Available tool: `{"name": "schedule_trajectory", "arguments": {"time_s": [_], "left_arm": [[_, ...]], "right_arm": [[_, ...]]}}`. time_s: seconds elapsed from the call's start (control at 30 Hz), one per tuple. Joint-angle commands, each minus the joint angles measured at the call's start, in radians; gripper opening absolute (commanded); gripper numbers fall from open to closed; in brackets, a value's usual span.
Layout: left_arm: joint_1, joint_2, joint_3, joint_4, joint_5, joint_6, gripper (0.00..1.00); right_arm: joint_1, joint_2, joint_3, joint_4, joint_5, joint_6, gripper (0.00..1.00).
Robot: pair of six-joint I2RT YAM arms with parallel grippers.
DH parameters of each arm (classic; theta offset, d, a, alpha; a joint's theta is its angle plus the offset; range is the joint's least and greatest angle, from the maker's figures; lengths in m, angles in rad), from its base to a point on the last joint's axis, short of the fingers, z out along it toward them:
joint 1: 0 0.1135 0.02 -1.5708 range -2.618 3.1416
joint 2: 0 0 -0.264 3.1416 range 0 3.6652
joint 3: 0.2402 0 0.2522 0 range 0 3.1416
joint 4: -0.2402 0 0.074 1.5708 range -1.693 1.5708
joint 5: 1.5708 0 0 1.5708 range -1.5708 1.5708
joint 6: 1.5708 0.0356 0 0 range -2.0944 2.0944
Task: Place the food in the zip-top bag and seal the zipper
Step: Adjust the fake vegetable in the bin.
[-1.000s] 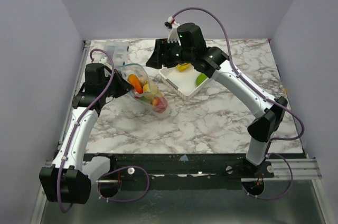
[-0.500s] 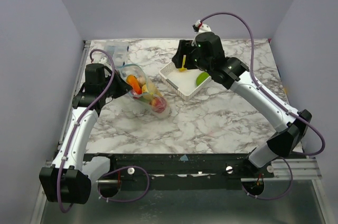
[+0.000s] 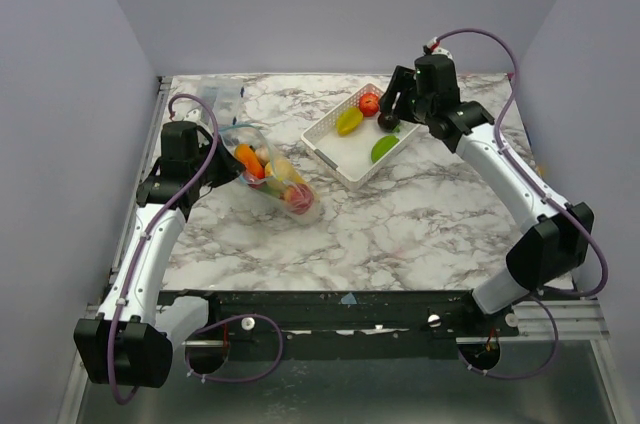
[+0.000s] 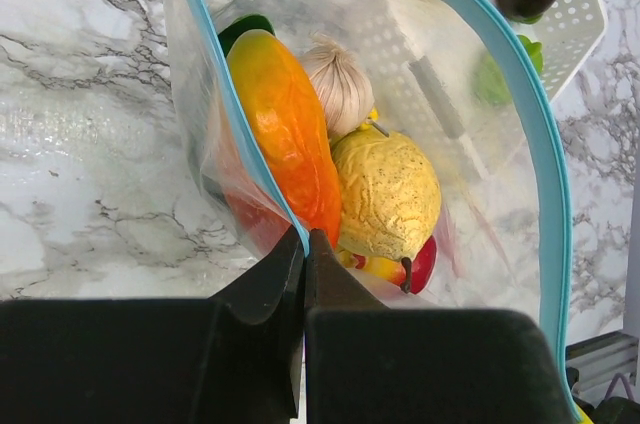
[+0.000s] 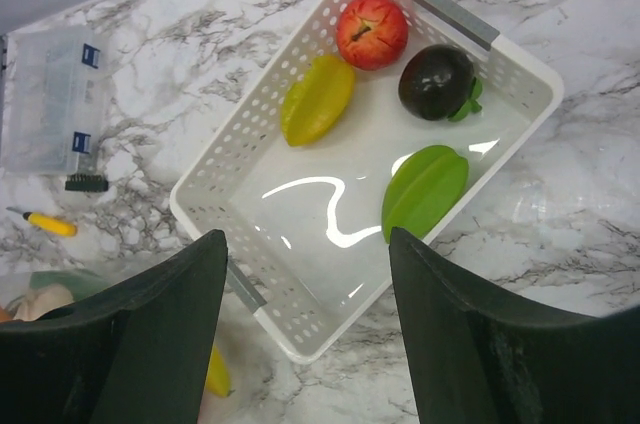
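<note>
The clear zip-top bag [image 3: 275, 179] lies left of centre with its mouth open toward my left arm. It holds an orange piece [image 4: 285, 124], a garlic bulb [image 4: 340, 84], a bumpy yellow fruit [image 4: 385, 189] and a red-yellow piece [image 4: 420, 266]. My left gripper [image 4: 304, 236] is shut on the bag's blue-green zipper strip [image 4: 245, 134] at the near lip. My right gripper [image 5: 305, 239] is open and empty above the white basket [image 5: 300, 334]. The basket holds a red apple [image 5: 372, 31], a yellow starfruit [image 5: 317, 100], a dark round fruit [image 5: 438, 82] and a green starfruit [image 5: 424, 191].
A small clear hard box [image 5: 45, 99] lies at the back left, with a little yellow tool [image 5: 45, 223] beside it. The basket [image 3: 330, 156] stands at the back centre of the marble table. Grey walls close in on three sides.
My right arm has swung from the basket's left side back to the right and now hovers over the basket's far side. The orange piece still lies near the bag's mouth. My left gripper has held still.
</note>
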Motion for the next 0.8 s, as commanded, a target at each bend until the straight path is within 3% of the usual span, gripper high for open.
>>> {"name": "schedule_trajectory", "arguments": {"time_s": [0.0, 0.1, 0.4, 0.77], "left_arm": [[0.006, -0.013, 0.019, 0.006, -0.02, 0.022, 0.0], [0.006, -0.017, 0.016, 0.008, -0.016, 0.023, 0.0], [0.014, -0.021, 0.01, 0.017, 0.004, 0.016, 0.0], [0.025, -0.022, 0.002, 0.028, 0.037, 0.004, 0.0]], "right_arm": [[-0.075, 0.081, 0.0, 0.001, -0.1, 0.02, 0.69], [-0.126, 0.141, 0.018, 0.0, -0.183, 0.027, 0.68], [-0.143, 0.283, 0.101, -0.044, -0.217, -0.008, 0.67], [-0.143, 0.444, 0.233, -0.088, -0.14, -0.138, 0.71]]}}
